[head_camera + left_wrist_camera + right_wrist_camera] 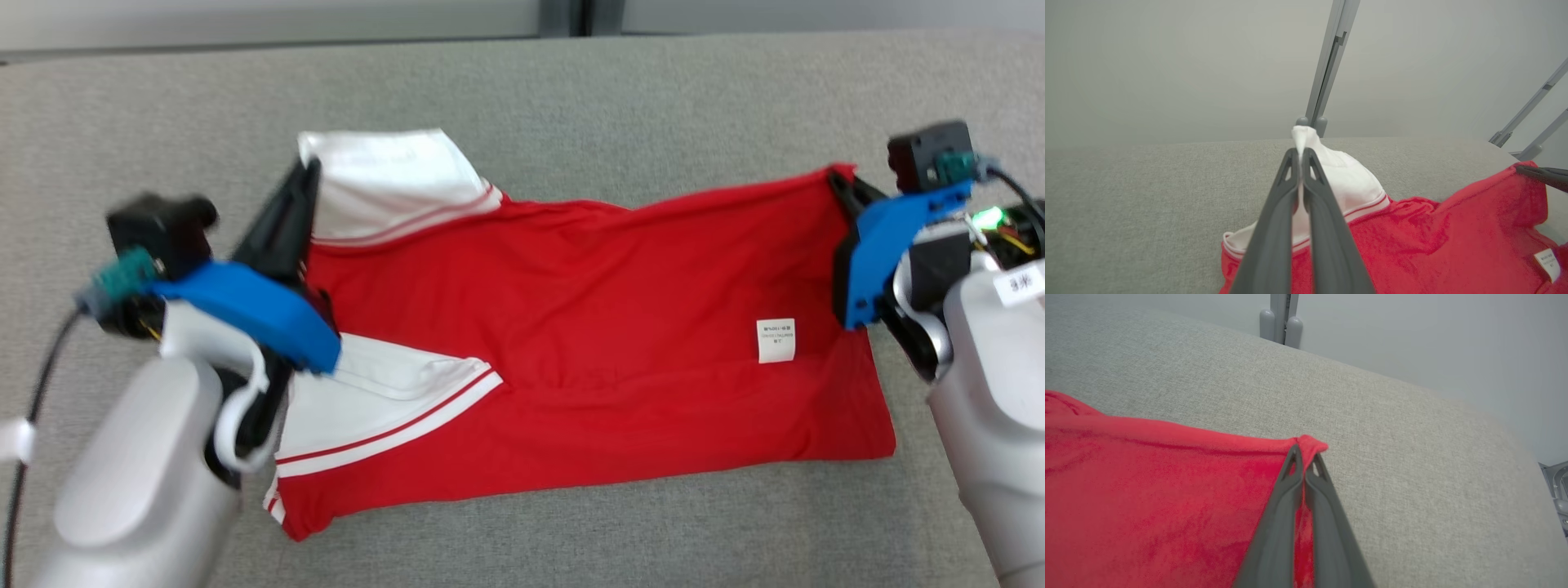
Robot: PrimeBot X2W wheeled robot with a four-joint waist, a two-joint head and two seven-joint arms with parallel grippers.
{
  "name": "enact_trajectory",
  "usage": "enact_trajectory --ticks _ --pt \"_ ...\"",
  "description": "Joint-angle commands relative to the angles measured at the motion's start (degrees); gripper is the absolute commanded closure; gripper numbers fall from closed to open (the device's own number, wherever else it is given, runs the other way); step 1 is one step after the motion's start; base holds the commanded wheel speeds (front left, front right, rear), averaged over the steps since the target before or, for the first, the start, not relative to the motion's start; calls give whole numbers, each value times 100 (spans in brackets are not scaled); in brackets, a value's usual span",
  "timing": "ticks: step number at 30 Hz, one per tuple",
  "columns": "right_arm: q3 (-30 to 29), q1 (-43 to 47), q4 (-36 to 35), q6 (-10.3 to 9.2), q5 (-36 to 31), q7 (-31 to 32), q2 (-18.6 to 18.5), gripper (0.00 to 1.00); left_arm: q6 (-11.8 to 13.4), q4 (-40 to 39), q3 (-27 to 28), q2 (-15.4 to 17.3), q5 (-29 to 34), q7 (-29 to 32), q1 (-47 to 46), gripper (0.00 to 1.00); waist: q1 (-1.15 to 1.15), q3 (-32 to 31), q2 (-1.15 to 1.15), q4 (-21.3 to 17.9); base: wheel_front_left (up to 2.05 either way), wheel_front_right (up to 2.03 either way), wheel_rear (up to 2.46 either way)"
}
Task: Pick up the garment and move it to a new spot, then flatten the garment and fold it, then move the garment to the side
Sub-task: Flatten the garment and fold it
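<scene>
The garment (588, 327) is a red shirt with white, red-striped sleeves, spread across the grey padded surface with a white label near its right end. My left gripper (309, 175) is shut on the far white sleeve (1347, 179), whose tip sticks out past the fingertips in the left wrist view. My right gripper (839, 181) is shut on the far right red corner (1310, 444) of the garment, pinched between the dark fingers (1290, 498). That edge is lifted and sags slack between both grippers. The near edge lies flat.
The grey fabric surface (571, 98) stretches all around the garment, with bare room behind and in front of it. A pale wall with a grey metal post (1327, 65) stands past the far edge. More grey frame bars (1531, 118) stand at the right.
</scene>
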Motion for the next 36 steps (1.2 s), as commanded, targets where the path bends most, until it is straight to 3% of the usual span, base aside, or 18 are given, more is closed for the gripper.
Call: enact_trajectory --ticks 1,10,19,29,30,31,32,34,35,36 --pt "-122 284 58 1 -142 -180 -113 100 61 -250 -66 -58 -1 -156 403 100 1 -141 1 60 0 0 0" --pt "-398 958 183 1 -345 -318 -223 100 330 -1163 -318 -179 -143 -293 1741 100 1 -448 1 375 0 0 0" --pt "-485 1394 -104 1 -275 -383 -135 100 749 -1934 -216 -151 -446 -382 2806 100 1 -678 1 559 0 0 0" --pt "-694 2001 -544 1 -439 -3 -296 100 919 -1827 -380 -161 -512 -301 3330 100 1 -835 1 650 0 0 0" --pt "-704 2054 -590 1 -448 24 -295 87 936 -1766 -413 -150 -479 -274 3334 100 1 -844 1 651 0 0 0" --pt "-723 2108 -619 1 -472 59 -305 59 948 -1709 -431 -152 -464 -281 3331 100 1 -854 1 652 0 0 0" --pt "-747 2171 -652 1 -482 90 -311 0 946 -1642 -458 -162 -442 -275 3328 83 1 -864 1 653 0 0 0" --pt "-838 2273 -742 1 -431 129 -258 0 969 -1508 -503 -158 -394 -251 3327 35 1 -890 1 651 0 0 0" --pt "-900 2346 -784 1 -425 177 -235 0 988 -1446 -514 -149 -372 -258 3330 0 1 -910 1 651 0 0 0" --pt "-968 2417 -837 1 -410 215 -216 0 1000 -1380 -511 -153 -334 -322 3323 0 1 -933 1 654 0 0 0"
